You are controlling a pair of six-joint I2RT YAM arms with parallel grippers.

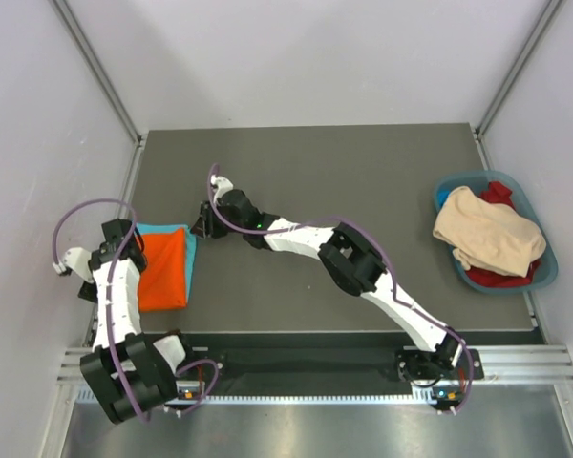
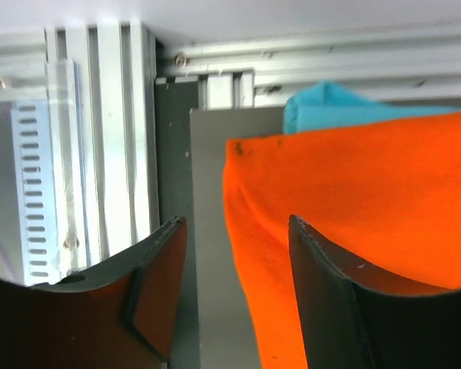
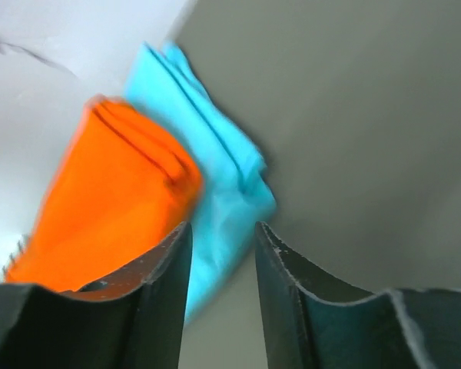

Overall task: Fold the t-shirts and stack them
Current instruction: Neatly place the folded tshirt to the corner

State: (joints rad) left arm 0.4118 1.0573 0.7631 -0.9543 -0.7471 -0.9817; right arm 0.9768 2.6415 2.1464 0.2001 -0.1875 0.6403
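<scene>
- The orange shirt [image 1: 162,272] is lying folded into a narrow oblong at the left side of the table [image 1: 363,172], near its front edge
- The turquoise shirt [image 1: 179,235] is lying under it, also folded, and is showing as a strip past the orange one's far edge and right edge
- In the right wrist view the orange shirt [image 3: 115,192] is sitting on top of the turquoise shirt [image 3: 215,177], with folded layers showing at the orange edge
- The left gripper [image 1: 132,250] is hanging over the left edge of the orange shirt, with its arm rising from the near-left corner
- In its wrist view the left gripper [image 2: 237,227] is standing wide apart with nothing clamped; the orange shirt's [image 2: 353,200] edge is running below the gap, and one finger [image 2: 330,300] is sitting over the cloth, though contact cannot be told
- The turquoise shirt [image 2: 330,108] is peeking out beyond the orange one there, with the metal rail [image 2: 107,138] alongside
- The right gripper [image 1: 202,226] is reaching across the table and pointing at the far right corner of the stack, just beside the turquoise cloth
- Its fingers [image 3: 161,300] are standing slightly apart, holding nothing, and the right gripper [image 3: 223,231] is hovering above the turquoise edge
- A blue basket [image 1: 544,272] is sitting at the table's right edge, well apart from the shirts, holding a beige cloth [image 1: 487,234] over a red cloth [image 1: 501,277]
</scene>
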